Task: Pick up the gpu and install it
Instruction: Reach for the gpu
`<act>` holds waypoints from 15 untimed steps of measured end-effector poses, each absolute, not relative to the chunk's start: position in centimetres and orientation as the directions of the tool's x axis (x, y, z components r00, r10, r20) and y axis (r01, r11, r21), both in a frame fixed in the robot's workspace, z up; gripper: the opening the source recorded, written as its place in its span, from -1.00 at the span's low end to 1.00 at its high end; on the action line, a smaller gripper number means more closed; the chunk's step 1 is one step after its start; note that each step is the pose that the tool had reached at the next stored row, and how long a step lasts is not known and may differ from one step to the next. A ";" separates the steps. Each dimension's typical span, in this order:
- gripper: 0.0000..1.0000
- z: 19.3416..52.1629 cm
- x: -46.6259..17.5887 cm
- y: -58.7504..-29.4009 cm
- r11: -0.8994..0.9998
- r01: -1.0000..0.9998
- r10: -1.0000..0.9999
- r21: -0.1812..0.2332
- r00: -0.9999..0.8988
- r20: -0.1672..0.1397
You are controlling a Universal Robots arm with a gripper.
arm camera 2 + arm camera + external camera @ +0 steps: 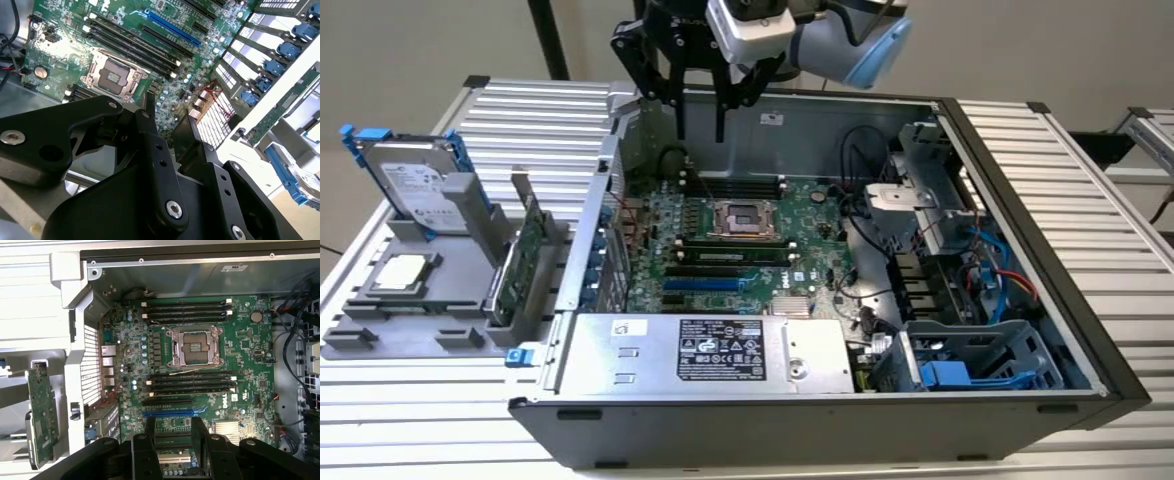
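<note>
Two black fingers (pixel 678 115) of the pincer (pixel 699 138) stand apart with nothing between them, above the far edge of the open computer case (pixel 787 440). Below the pincer lies the green motherboard (pixel 814 270), its CPU socket (pixel 747 215) nearest. The gpu (pixel 520 265) stands on edge well off to the pincer's side, outside the case wall, in a grey holder (pixel 400 330) on the tabletop (pixel 427 420), near a hard drive (pixel 420 185).

Arm (pixel 854 40) overhead, end effector (pixel 699 132) pts straight down, jaws apart, nothing held.
</note>
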State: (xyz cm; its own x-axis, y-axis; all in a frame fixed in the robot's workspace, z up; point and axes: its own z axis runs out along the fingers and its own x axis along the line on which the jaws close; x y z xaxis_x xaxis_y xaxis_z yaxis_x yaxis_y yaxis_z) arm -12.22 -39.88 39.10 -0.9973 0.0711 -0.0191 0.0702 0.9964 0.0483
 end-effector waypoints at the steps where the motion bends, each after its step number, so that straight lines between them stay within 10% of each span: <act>1: 1.00 39.1 -12.2 -39.9 0.996 0.070 0.071 0.048 -0.997 -0.019; 5: 1.00 39.1 -12.3 -39.9 0.996 0.070 0.071 0.048 -0.997 -0.019; 6: -1.00 39.1 -12.3 -39.9 0.996 0.070 0.071 0.048 -0.997 -0.019; 15: -1.00 39.1 -12.3 -39.9 0.996 0.070 0.071 0.048 -0.997 -0.019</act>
